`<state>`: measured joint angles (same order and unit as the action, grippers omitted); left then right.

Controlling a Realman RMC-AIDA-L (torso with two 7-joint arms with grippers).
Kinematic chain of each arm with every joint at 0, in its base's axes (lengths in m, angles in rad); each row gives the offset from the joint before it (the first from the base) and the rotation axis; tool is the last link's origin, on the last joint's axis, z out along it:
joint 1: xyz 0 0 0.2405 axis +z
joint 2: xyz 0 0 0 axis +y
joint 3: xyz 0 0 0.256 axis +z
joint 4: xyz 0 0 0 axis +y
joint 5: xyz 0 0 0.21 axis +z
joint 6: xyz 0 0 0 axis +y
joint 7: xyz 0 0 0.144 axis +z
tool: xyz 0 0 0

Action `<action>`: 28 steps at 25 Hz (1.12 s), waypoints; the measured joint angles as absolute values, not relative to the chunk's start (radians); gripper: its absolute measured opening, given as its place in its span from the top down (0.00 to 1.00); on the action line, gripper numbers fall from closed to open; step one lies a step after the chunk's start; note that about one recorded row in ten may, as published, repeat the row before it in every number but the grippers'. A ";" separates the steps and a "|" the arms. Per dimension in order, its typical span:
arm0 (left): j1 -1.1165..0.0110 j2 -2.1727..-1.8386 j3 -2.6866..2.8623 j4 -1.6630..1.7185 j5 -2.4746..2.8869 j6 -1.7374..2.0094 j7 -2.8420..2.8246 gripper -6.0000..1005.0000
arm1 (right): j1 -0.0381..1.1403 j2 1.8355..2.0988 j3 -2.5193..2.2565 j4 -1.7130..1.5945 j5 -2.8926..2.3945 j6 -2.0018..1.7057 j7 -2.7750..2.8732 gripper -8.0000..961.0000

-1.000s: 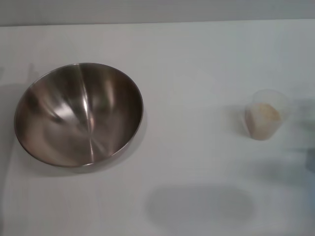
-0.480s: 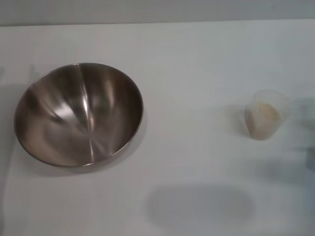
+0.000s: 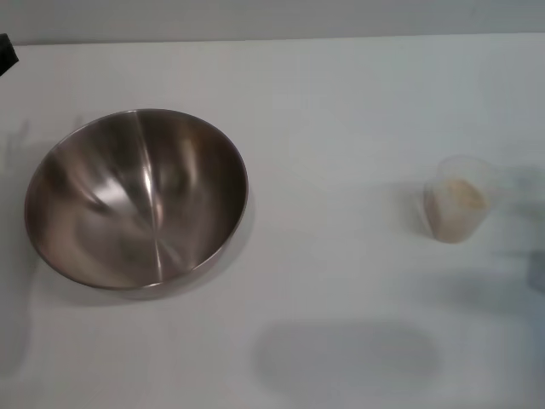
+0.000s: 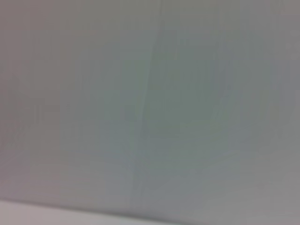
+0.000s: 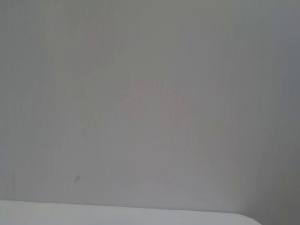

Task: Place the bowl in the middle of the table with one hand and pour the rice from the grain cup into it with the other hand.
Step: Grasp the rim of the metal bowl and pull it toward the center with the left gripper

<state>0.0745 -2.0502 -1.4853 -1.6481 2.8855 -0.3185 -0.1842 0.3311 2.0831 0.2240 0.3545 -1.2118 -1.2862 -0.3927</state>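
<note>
The bowl [image 3: 136, 198], a wide steel one with nothing in it, sits on the left part of the white table [image 3: 341, 111]. The grain cup [image 3: 460, 200], translucent plastic, stands upright on the right side, partly filled with pale rice [image 3: 461, 196]. A small dark piece of my left arm [image 3: 5, 53] pokes in at the far left edge, behind and to the left of the bowl and well apart from it. My right gripper is out of the head view. Both wrist views show only a plain pale surface.
The table's far edge [image 3: 272, 39] runs along the top of the head view. A soft grey shadow [image 3: 345, 356] lies on the tabletop near the front centre. A wide stretch of bare white surface separates bowl and cup.
A dark piece of my left arm has come into sight at the far left edge. Bowl and cup have not moved.
</note>
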 joint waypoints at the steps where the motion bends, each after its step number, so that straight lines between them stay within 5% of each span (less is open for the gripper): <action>1: 0.065 -2.053 -1.499 -1.671 2.884 -0.376 -0.177 0.19 | 0.332 2.083 0.224 0.354 -1.212 -1.286 -0.393 0.33; 28: -0.270 -2.063 -1.737 -1.885 2.869 -1.472 -0.008 0.19 | 0.354 2.082 0.224 0.340 -1.241 -1.287 -0.393 0.33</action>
